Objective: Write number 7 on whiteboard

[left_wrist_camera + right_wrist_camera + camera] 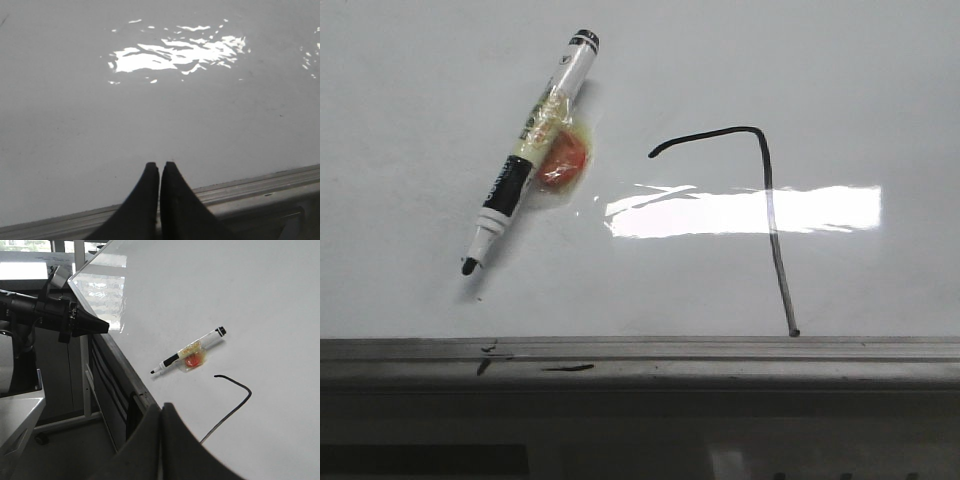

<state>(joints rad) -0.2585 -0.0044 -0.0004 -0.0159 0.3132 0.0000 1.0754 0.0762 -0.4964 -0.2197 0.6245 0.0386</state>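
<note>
Glossy and glare-streaked, the whiteboard [410, 90] carried an uncapped marker [530, 155] lying loose at left; rightward stood the number 7 [768, 200], thin, black, apparently complete. Writing seemed done, leaving only retreat. Left end effector [160, 170] and right end effector [161, 412] were clenched, empty.

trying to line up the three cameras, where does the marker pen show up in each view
Front view: the marker pen lies uncapped on the whiteboard, upper left, tip toward the frame, left of the number 7.
Left wrist view: not in it; only bare board and the shut left gripper.
Right wrist view: mid-picture, beside the 7's top stroke.
Shared landmark: the grey frame strip.
</note>
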